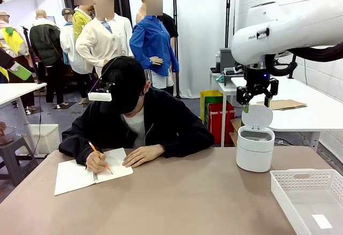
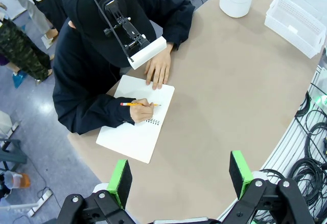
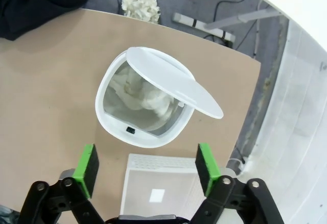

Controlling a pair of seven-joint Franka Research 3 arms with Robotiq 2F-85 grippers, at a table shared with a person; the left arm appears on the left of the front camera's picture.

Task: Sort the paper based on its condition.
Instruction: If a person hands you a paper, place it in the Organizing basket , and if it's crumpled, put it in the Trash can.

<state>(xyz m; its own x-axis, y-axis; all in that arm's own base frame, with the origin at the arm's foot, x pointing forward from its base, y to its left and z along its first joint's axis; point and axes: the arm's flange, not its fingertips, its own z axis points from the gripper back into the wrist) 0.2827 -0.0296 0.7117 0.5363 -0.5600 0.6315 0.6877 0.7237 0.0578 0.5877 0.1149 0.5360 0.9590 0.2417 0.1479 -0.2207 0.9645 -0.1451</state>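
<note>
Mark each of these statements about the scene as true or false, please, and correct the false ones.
1. The lid of the white bin is raised. True.
2. Crumpled paper lies inside the bin. True.
3. The right gripper is shut on a sheet of paper. False: its jaws stand open and empty, above the bin.
4. The person is writing in the notebook with a pencil. True.
5. The white basket stands on the floor. False: it stands on the table, beside the bin.
6. The left gripper holds the pencil. False: it is open and empty, high over the table.
</note>
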